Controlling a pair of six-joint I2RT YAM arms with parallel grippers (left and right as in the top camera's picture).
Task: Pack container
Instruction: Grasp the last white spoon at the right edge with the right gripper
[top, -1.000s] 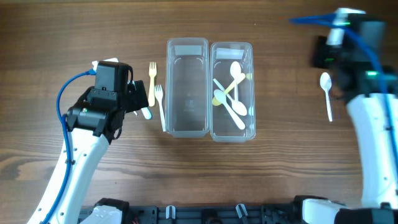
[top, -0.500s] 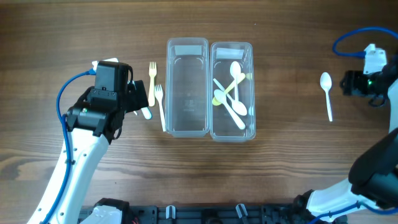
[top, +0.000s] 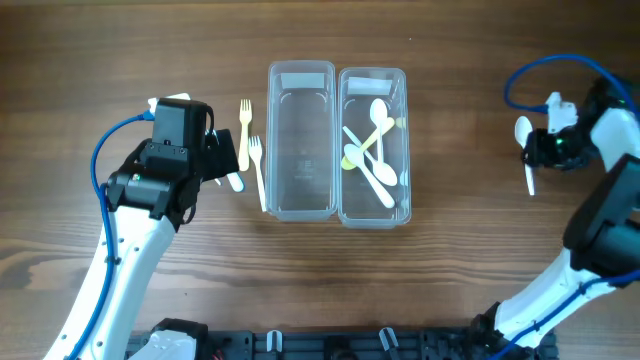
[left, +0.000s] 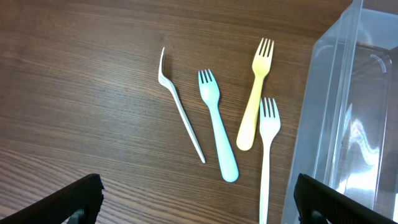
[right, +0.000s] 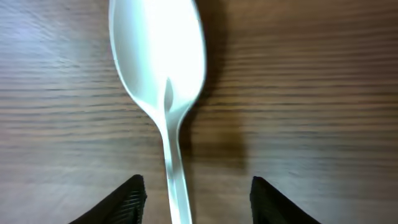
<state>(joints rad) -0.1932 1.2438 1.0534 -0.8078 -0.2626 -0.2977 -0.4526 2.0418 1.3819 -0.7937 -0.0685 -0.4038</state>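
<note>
As right gripper (right: 197, 194) straddles spoon (right: 158, 56), four forks (left: 217, 134) beside container (left: 348, 124)

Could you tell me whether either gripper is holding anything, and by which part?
Nothing is held. The left gripper hangs open above the forks; the right gripper is open, its jaws flanking the handle of the white spoon without touching it.

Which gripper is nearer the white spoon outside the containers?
Right. The right gripper is over the white spoon; the left gripper hovers by the forks, beyond both containers.
</note>
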